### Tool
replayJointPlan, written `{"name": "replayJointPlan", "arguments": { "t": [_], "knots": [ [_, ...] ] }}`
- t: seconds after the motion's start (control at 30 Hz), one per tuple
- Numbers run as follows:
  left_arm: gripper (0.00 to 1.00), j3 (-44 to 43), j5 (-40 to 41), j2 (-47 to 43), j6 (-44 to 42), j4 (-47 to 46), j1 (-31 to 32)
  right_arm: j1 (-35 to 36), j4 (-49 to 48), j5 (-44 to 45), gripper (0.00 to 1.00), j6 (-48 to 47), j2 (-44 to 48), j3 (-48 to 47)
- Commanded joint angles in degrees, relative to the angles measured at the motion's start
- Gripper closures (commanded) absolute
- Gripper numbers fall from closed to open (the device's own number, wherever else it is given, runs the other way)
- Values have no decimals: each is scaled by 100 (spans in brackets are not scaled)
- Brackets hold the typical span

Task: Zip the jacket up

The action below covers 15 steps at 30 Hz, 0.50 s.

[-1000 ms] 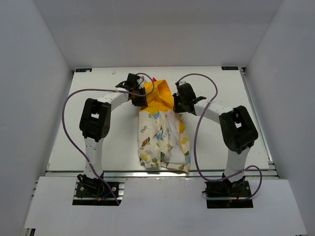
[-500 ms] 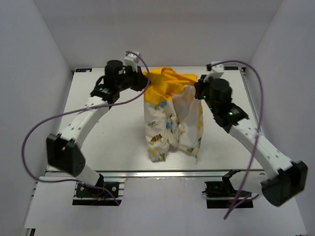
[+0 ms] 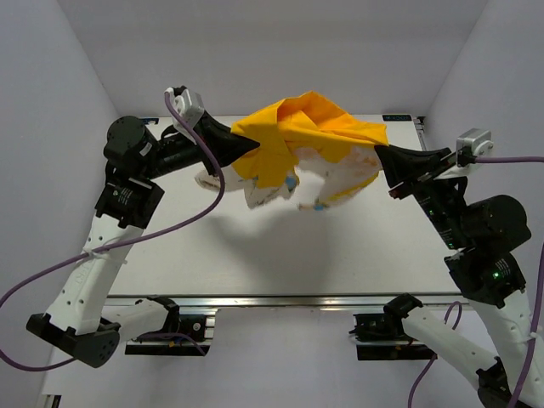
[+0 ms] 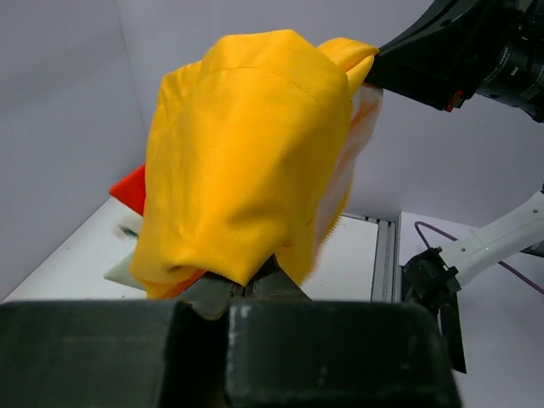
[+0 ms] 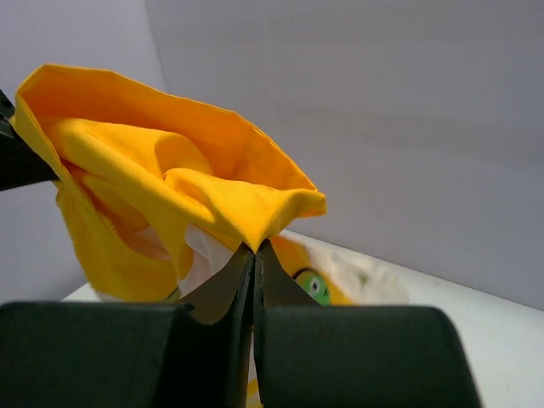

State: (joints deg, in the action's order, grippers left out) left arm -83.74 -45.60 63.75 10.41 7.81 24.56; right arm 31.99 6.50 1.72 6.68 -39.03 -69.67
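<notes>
There is one jacket (image 3: 302,149) here, and it is up in the air, strung between the two grippers and held well apart from the white table (image 3: 255,255), with only its shadow lying on the surface below. The left gripper (image 3: 242,146) has the jacket's left end. Its two fingers are pinched tight on a fold of yellow fabric, and from the left wrist camera the cloth billows up and away from the closed tips in one big yellow bulge. The right gripper (image 3: 380,153) has the opposite end, its jaws pressed together with a peak of yellow cloth nipped right at the tips. So the garment sits between the two grippers, touching both and sagging a little in the middle. The yellow hood (image 3: 314,127) is on top, crumpled and open like a pouch, and the cream printed body (image 3: 327,183) hangs bunched just beneath it. From the right wrist camera a green cartoon print (image 5: 313,285) shows on the cream part just beyond the fingers. The prints are too small and blurred for me to tell whether any of them carry writing, and I can read nothing on the arms either. By count: one jacket, two arms, two grippers, and two purple cables (image 3: 514,159), one looping off each arm.
</notes>
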Motion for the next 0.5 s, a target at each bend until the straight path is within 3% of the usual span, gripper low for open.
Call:
{"name": "replayJointPlan", "arguments": {
  "t": [0.0,0.17,0.33,0.47],
  "knots": [
    [100,-414,323,58,48,80,-232,-219,-9,1076,100,-386,106,-337],
    [100,-607,877,1032,197,132,-232,-219,378,2015,100,-63,-1129,-609],
    [100,-1100,1361,3383,-214,388,-337,-237,703,2500,100,491,-2915,-671],
    [100,-1503,116,5083,109,-225,-1004,-377,616,2141,100,870,-4880,-898]
  ]
}}
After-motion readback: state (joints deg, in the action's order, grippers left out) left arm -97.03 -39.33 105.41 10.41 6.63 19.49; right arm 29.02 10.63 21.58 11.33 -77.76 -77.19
